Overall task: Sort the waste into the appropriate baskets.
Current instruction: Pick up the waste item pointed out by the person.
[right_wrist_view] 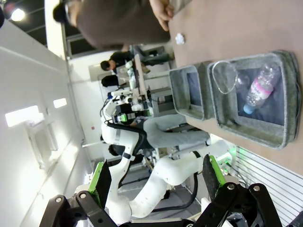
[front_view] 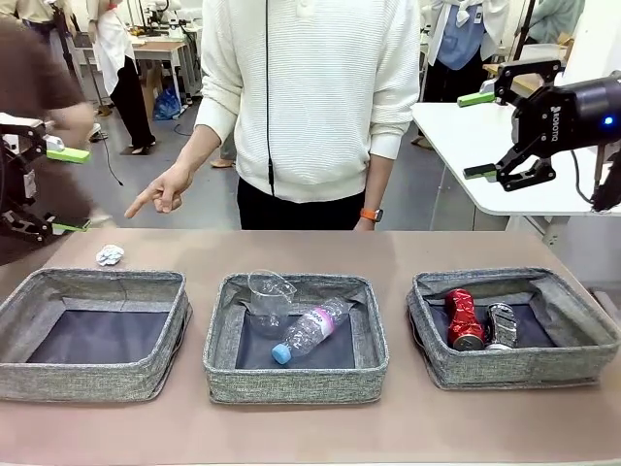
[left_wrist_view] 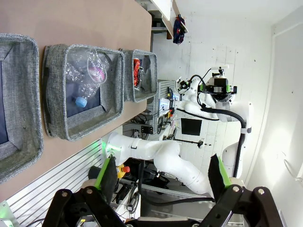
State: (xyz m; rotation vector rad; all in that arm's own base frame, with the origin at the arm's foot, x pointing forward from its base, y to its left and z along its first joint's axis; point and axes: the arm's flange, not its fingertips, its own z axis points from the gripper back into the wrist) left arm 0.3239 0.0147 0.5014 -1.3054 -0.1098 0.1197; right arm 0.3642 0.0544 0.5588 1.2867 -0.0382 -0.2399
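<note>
Three grey baskets stand in a row. The left basket (front_view: 87, 382) holds nothing. In the middle basket (front_view: 291, 383) lie a clear plastic cup (front_view: 270, 291) and a clear bottle (front_view: 312, 328) with a blue cap. A red can (front_view: 464, 318) and a crushed silver can (front_view: 501, 325) lie in the right basket (front_view: 524, 367). A crumpled white paper ball (front_view: 110, 255) sits on the table behind the left basket. My left gripper (front_view: 58, 189) hangs open at the left edge, above the table. High at the right, my right gripper (front_view: 477, 136) is open and holds nothing.
A person in a white sweater stands at the far side; one hand (front_view: 160, 194) points down toward the paper ball. A white table (front_view: 456, 136) stands behind at the right. The brown table (front_view: 310, 427) is bare in front of the baskets.
</note>
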